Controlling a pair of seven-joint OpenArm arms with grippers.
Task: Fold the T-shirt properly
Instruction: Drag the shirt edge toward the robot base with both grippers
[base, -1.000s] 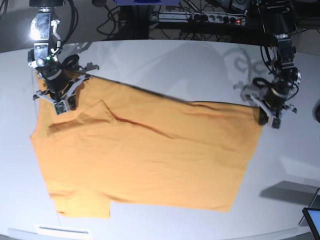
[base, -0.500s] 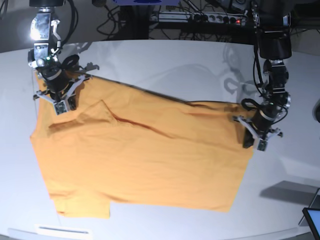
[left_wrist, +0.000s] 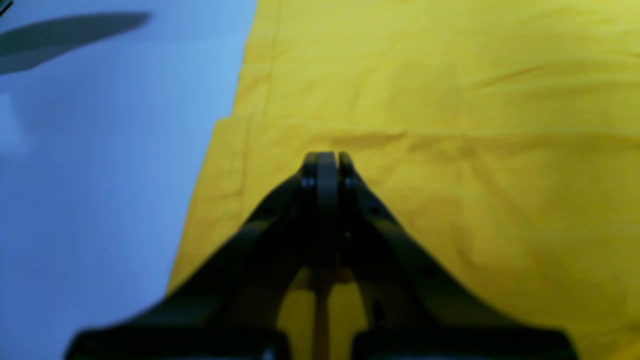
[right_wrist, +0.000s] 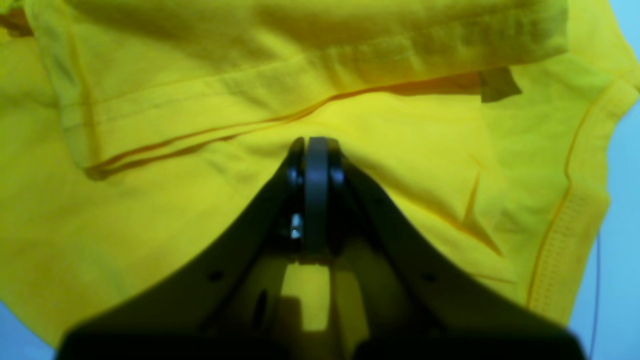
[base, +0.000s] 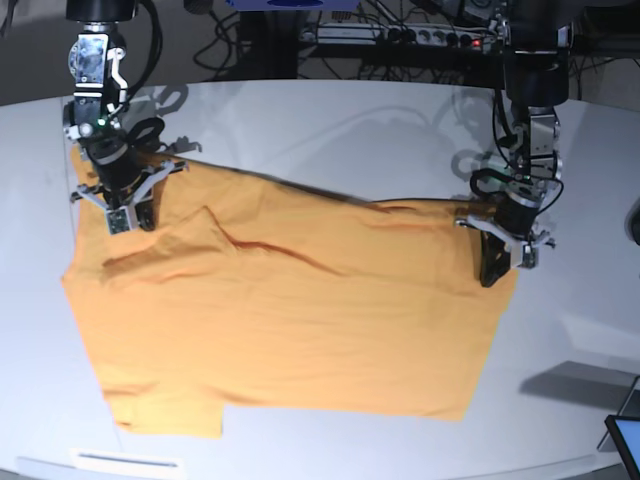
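T-shirt (base: 290, 320) spread mostly flat on the white table (base: 340, 120), filling the middle and lower left of the base view, a sleeve sticking out at bottom left. Ridge-like wrinkle runs from upper left toward centre.

Right gripper (base: 122, 215) at upper left of the base view, down on the shirt's upper-left corner; jaws pressed together, cloth bunched at the tips (can't tell if fabric is actually pinched between them). Right wrist view: tips (right_wrist: 316, 145) closed, sitting just below a folded hem band with a seam line.

Left gripper (base: 493, 272) at right of the base view, on the shirt's right edge near its upper-right corner. Left wrist view: jaws closed tight (left_wrist: 326, 160) over a folded edge of cloth, bare table to the left of frame. Grip on fabric unclear.
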